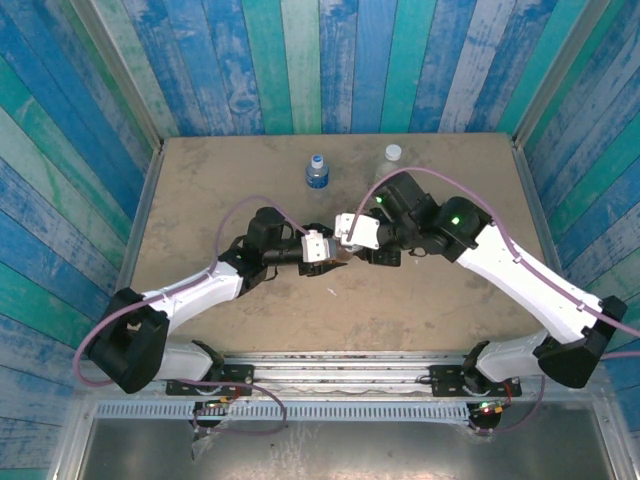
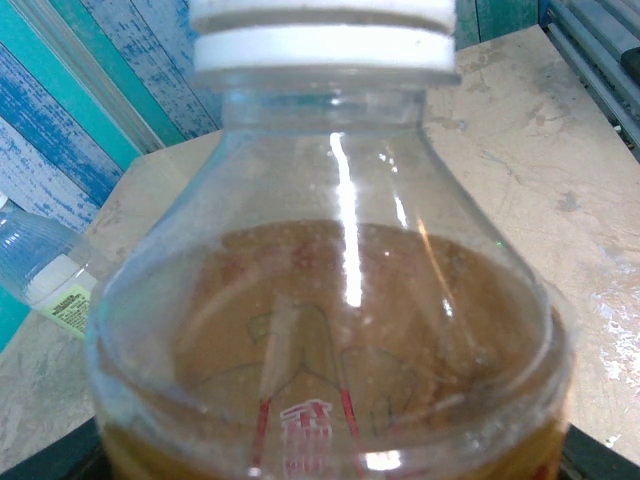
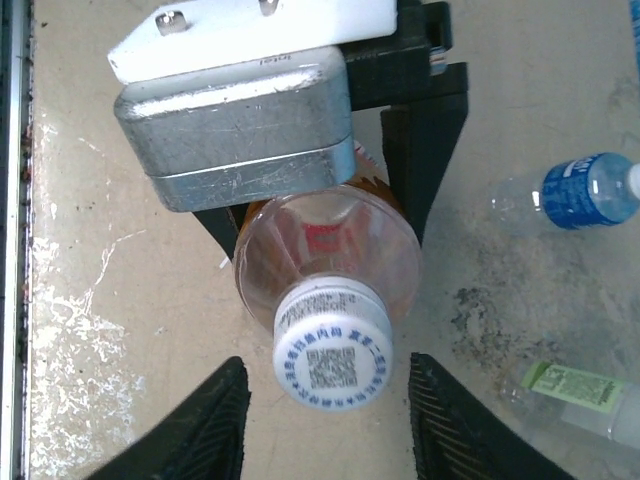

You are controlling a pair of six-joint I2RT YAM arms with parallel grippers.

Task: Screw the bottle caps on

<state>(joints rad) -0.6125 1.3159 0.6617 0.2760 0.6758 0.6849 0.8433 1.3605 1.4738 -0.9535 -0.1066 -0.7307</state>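
The bottle with orange liquid and a red label [image 3: 330, 240] is held upright over the middle of the table, with my left gripper [image 1: 320, 248] shut on its body. Its black fingers [image 3: 425, 140] clamp the bottle's sides. A white cap [image 3: 333, 345] printed with a code sits on the neck; the left wrist view shows the same cap [image 2: 320, 30] above the bottle's shoulder [image 2: 330, 300]. My right gripper [image 3: 328, 365] is open, a finger on each side of the cap, touching neither side. The blue-label bottle [image 1: 317, 172] and the pale bottle [image 1: 392, 160] stand behind with caps on.
In the right wrist view the blue-label bottle [image 3: 585, 190] and the pale bottle with a yellow-green label [image 3: 580, 395] lie to the right of the held bottle. Painted plank walls [image 1: 320, 60] enclose the tabletop [image 1: 200, 200] on three sides.
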